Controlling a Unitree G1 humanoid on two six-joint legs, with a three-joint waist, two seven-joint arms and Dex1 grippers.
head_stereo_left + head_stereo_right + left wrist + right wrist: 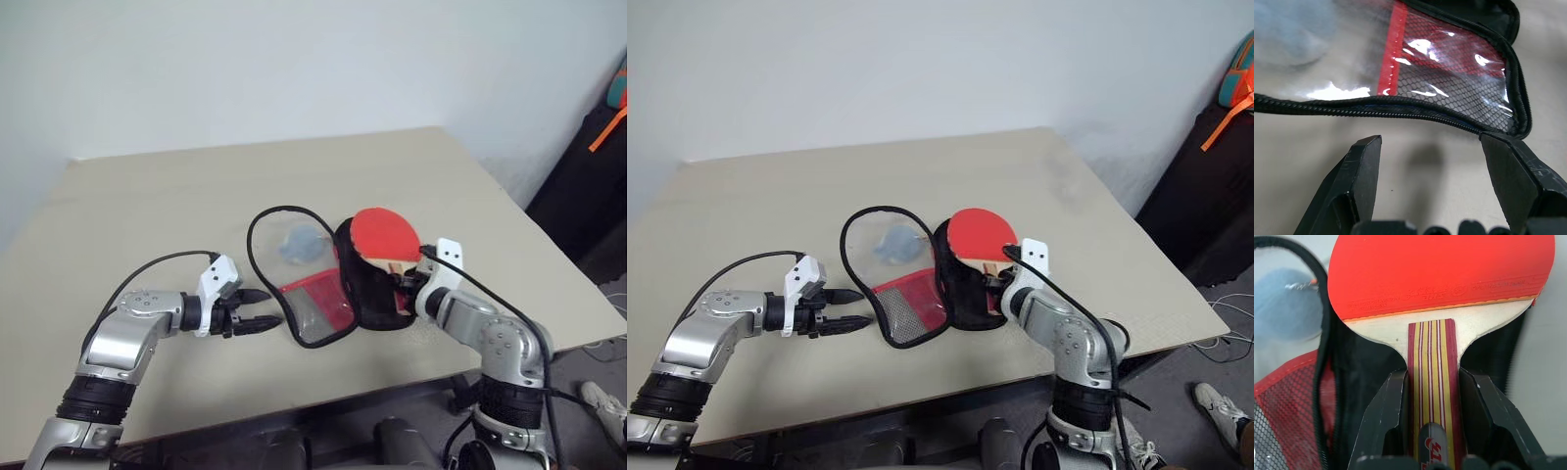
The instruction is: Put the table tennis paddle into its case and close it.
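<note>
— Down at the near edge of the table, what is each arm doing?

— Left pincer hovers released, fingers spread, just beside the zipper rim of the case and touching nothing. Right pincer is clenched on the handle of the table tennis paddle, one finger on each narrow edge of the wood.

— Where is the paddle, then?

— Held above the black half of the opened case, red blade pointing away from the robot, handle toward the wrist. The case lies flat on the table, its clear and red mesh flap spread toward the left arm, a grey-blue soft lump showing through the clear part.

— How would you expect these to handle?

— Paddle: stiff, light, and the handle is the sound hold; the rubber faces look grippy, so the blade may drag on the lining. Case: limp fabric, likely to slide or fold when pushed. I would pin or lift it by the corded zipper edge nearest the left fingers.
</note>
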